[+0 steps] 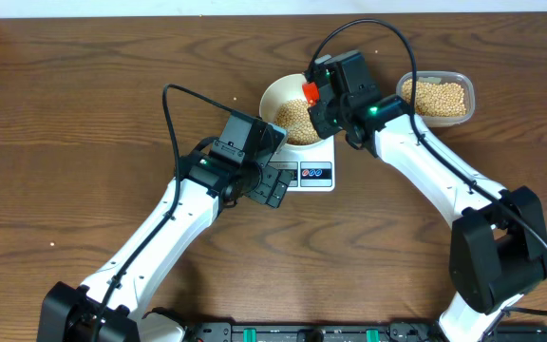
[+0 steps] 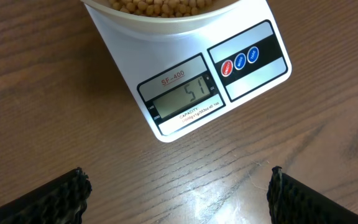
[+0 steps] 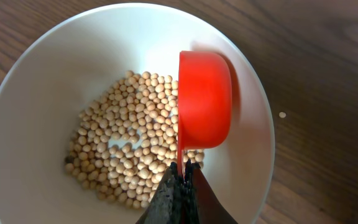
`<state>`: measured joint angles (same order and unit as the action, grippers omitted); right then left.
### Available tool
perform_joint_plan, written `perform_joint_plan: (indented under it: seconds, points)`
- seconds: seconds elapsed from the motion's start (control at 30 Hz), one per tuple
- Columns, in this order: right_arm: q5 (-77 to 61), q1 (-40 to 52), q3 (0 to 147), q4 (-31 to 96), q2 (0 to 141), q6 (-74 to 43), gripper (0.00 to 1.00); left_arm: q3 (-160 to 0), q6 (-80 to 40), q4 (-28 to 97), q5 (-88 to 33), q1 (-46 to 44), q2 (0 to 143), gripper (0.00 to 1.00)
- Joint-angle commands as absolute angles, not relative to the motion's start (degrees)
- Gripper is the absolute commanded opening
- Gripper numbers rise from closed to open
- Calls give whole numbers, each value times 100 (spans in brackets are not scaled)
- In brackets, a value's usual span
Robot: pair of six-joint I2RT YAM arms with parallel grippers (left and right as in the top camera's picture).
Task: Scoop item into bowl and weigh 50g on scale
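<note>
The white bowl [image 1: 278, 95] stands on the white scale [image 1: 313, 176] and holds a layer of tan beans [image 1: 297, 119]. In the left wrist view the scale [image 2: 253, 37] shows its red and blue buttons, and its display [image 2: 182, 96] reads 51. My right gripper [image 3: 183, 167] is shut on the handle of a red scoop [image 3: 204, 99], held tipped on its side over the beans [image 3: 126, 146] in the bowl [image 3: 42, 81]; it also shows in the overhead view [image 1: 309, 91]. My left gripper [image 2: 178, 190] is open and empty over the table in front of the scale.
A clear plastic tub [image 1: 435, 97] full of beans sits at the right, behind my right arm. A single loose bean [image 3: 282, 114] lies on the wooden table beside the bowl. The left arm lies across the table in front of the scale.
</note>
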<state>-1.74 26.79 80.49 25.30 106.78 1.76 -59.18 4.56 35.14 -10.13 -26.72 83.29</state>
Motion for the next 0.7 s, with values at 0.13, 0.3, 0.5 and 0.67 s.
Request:
perform_joint_plan:
  seconds: [0.13, 0.3, 0.5, 0.67]
  points:
    - [10, 2808, 8012, 2550, 10975, 287, 1, -5905, 493, 3514, -958, -2659, 8392, 93]
    - [8, 2877, 8012, 2488, 10982, 285, 1, -5905, 493, 3514, -958, -2659, 8392, 94]
    - [-137, 2899, 8012, 2491, 10982, 281, 1, -5905, 493, 3514, -958, -2659, 8392, 93]
    - [-222, 2899, 8012, 2488, 10982, 172, 1, -5902, 493, 3514, -958, -2659, 8392, 93]
